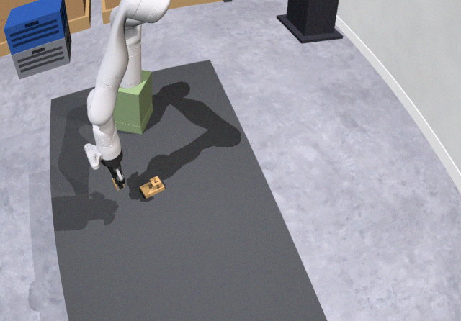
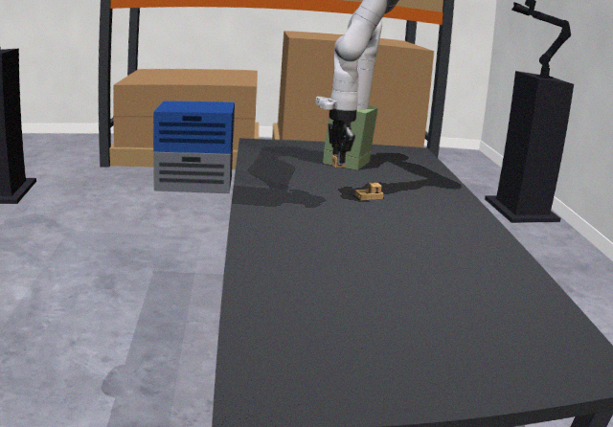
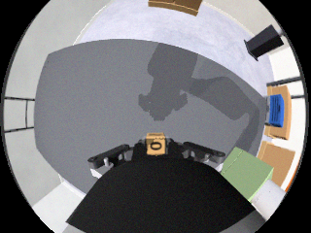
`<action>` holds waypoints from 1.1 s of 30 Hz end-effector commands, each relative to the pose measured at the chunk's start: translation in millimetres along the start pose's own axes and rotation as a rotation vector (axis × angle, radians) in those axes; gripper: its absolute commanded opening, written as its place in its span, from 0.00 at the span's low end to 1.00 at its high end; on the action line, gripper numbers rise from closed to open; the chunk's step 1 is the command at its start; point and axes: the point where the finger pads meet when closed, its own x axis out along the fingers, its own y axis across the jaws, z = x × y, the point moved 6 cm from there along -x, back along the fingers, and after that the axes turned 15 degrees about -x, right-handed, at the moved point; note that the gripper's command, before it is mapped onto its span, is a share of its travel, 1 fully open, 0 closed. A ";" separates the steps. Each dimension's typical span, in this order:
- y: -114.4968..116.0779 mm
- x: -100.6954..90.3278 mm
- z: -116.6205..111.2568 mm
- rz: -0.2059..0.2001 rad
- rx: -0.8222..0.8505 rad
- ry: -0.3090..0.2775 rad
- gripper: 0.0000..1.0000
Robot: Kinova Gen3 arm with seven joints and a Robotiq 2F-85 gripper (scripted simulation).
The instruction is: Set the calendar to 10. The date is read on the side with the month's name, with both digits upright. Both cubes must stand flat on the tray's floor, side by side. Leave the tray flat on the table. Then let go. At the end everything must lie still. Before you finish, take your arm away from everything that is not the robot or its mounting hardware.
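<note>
The tan tray [image 1: 155,192] [image 2: 367,197] sits on the dark table. One cube [image 1: 156,181] [image 2: 374,187] is at its right end, with a dark mark on top that I cannot read surely; the rest of the tray looks vacant. My gripper [image 1: 119,184] [image 2: 340,159] [image 3: 155,141] is shut on the other cube [image 1: 115,183] [image 2: 336,161] [image 3: 155,141], left of the tray in the top view and apart from it. In the wrist view this cube shows a 0 lying sideways, and small dark marks on an adjoining face. The month's name is not readable.
The green base block [image 1: 130,111] [image 2: 366,138] [image 3: 246,172] stands behind the gripper. The blue crate [image 1: 37,24] [image 2: 193,125] on the grey crate [image 1: 44,57] [image 2: 192,170] and the black pedestal [image 1: 314,5] [image 2: 534,146] stand off the table.
</note>
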 end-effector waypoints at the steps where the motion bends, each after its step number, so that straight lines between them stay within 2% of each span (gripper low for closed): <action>1: -0.5 0.5 0.5 0.002 0.003 -0.005 0.26; 24: -0.5 0.7 0.2 0.002 0.012 -0.005 0.26; 33: -0.6 7.6 0.1 0.002 0.012 -0.005 0.26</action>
